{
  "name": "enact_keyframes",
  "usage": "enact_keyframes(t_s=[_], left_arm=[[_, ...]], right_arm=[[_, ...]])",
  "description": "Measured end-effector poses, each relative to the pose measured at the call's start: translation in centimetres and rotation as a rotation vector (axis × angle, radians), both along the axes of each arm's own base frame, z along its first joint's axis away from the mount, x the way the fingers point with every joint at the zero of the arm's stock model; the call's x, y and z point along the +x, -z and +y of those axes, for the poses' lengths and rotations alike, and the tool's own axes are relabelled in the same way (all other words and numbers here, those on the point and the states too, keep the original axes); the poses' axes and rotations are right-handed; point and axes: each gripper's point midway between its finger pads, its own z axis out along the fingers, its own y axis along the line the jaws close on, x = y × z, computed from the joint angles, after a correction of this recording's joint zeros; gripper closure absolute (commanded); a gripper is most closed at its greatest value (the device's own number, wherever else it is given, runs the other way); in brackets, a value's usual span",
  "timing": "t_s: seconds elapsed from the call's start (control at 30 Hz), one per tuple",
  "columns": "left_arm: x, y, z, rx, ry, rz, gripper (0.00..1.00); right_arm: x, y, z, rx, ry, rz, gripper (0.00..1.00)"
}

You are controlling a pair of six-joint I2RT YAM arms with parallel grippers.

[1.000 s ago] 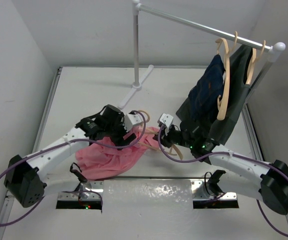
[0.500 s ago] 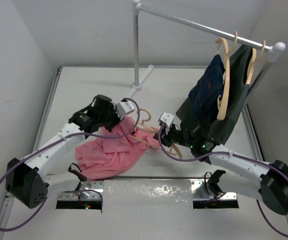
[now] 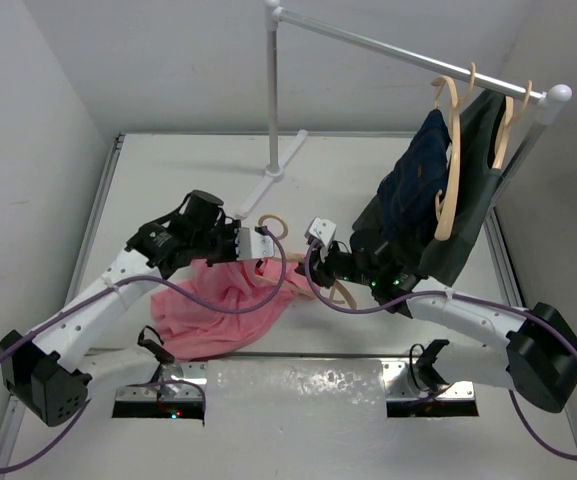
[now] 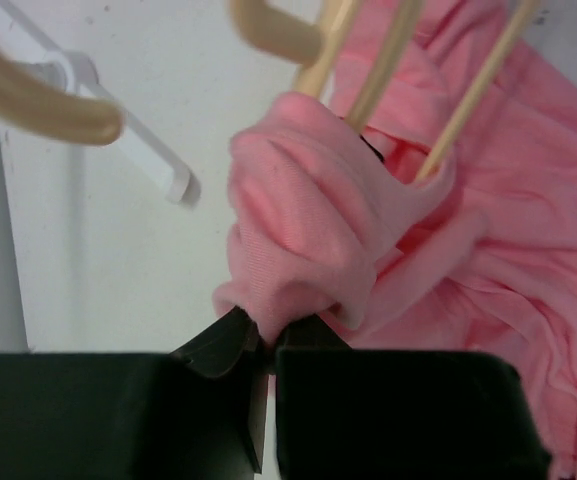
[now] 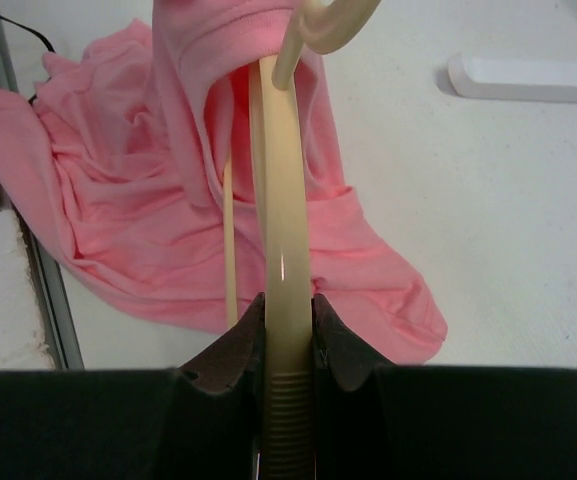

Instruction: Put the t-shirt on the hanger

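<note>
White tabletop point(image 3: 168, 170) walled in by white panels, with a garment rail point(image 3: 388, 45) standing at the back. Over the last second the left gripper point(image 3: 258, 243) has gone from wide open above the t-shirt point(image 3: 218, 310) to fully closed. It has also shifted up and back toward the hook of the hanger point(image 3: 273, 222). In its wrist view the left gripper point(image 4: 265, 335) pinches a bunched fold of the t-shirt point(image 4: 308, 230), right where the hanger point(image 4: 373, 85) runs into the cloth. The right gripper point(image 3: 320, 262) has carried the hanger a little to the left. Its wrist view shows the right gripper point(image 5: 286, 310) clamped on 1 pale wooden arm of the hanger point(image 5: 280, 170), and the hook rises out of the t-shirt point(image 5: 148, 210) at the top.

So the cloth is now gripped rather than only approached. I judge the step in hand to be drawing the shirt over the hanger's shoulders while the right arm holds it steady. Most of the shirt lies crumpled on the table, so the dressing looks far from finished.

No bin or box shows. The nearest thing to a holder is the rail, which carries 2 other wooden hangers point(image 3: 451, 150), one with a dark navy garment point(image 3: 418, 180) and one with a black garment point(image 3: 468, 220)
</note>
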Motion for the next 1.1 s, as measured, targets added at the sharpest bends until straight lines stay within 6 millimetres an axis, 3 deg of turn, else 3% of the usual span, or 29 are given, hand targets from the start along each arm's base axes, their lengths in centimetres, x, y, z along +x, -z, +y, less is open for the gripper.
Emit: enact_keyframes(t_s=[0.17,0.27,0.3,0.37,0.57,0.8,0.93,1.03,1.1], left_arm=[[-1.5,-1.6,-0.1,-0.042,0.058,-0.027,0.98],[-1.5,-2.5,0.4,-0.04,0.051,-0.082,0.66],[-1.3,-2.2,0.7,-0.025,0.042,-0.088,0.45],[-1.2,-1.2,1.5,0.018,0.022,-0.078,0.24],[-1.9,1.1,1.7,0.064,0.025,0.046,0.06],[-2.8,-1.1,-1.2,-0.079,0.022,0.11,0.05],[-2.1,-1.8,-2.3,-0.159,-0.007,0.125,0.18],[-2.1,-1.1,-2.7,-0.173,-0.001,0.162,0.28],[-2.1,-0.3,-3.0,-0.176,0.004,0.2,0.29]], right_arm=[[0.1,-0.9,0.6,0.035,-0.015,-0.028,1.0],[0.0,-1.2,0.8,0.048,-0.023,-0.035,1.0],[-0.1,-1.3,0.9,0.05,-0.026,-0.035,1.0],[-0.2,-1.2,1.0,0.051,-0.032,-0.032,1.0],[-0.5,-1.2,1.2,0.052,-0.044,-0.029,1.0],[-0.6,-1.2,1.2,0.051,-0.045,-0.029,1.0],[-0.6,-1.2,1.2,0.051,-0.046,-0.029,1.0],[-0.7,-1.2,1.2,0.049,-0.05,-0.031,1.0],[-0.8,-1.3,1.1,0.045,-0.057,-0.034,1.0]])
